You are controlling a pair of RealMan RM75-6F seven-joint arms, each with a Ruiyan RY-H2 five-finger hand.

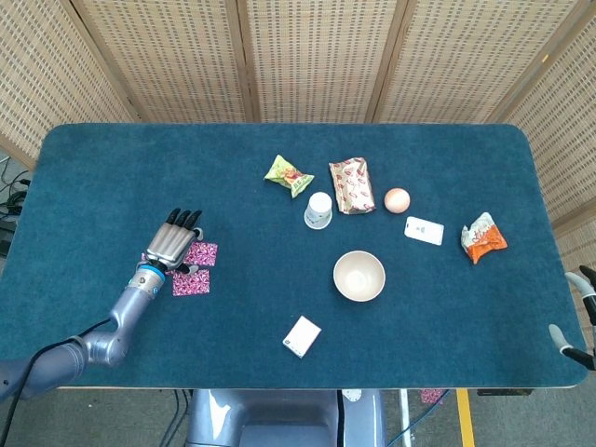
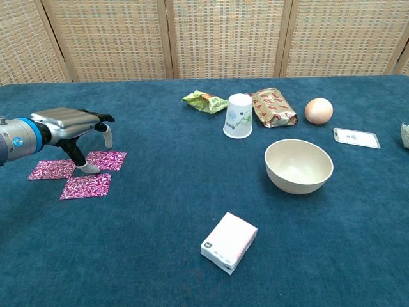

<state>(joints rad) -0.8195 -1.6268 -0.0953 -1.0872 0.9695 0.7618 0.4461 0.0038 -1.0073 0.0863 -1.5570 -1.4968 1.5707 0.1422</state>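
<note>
Robot hand (image 2: 75,128) over pink packets (image 2: 85,185), near table edge (image 1: 279,386)

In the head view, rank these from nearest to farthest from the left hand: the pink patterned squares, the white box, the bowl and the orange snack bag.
From the left hand:
1. Pink patterned squares, right under and beside the hand.
2. White box, near the front edge, toward the middle.
3. Bowl, centre of the table, past the box.
4. Orange snack bag, far right side.

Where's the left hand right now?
In both views the left hand is at the table's left side, over the three pink packets, a fingertip down at the packet nearest the cup.
</note>
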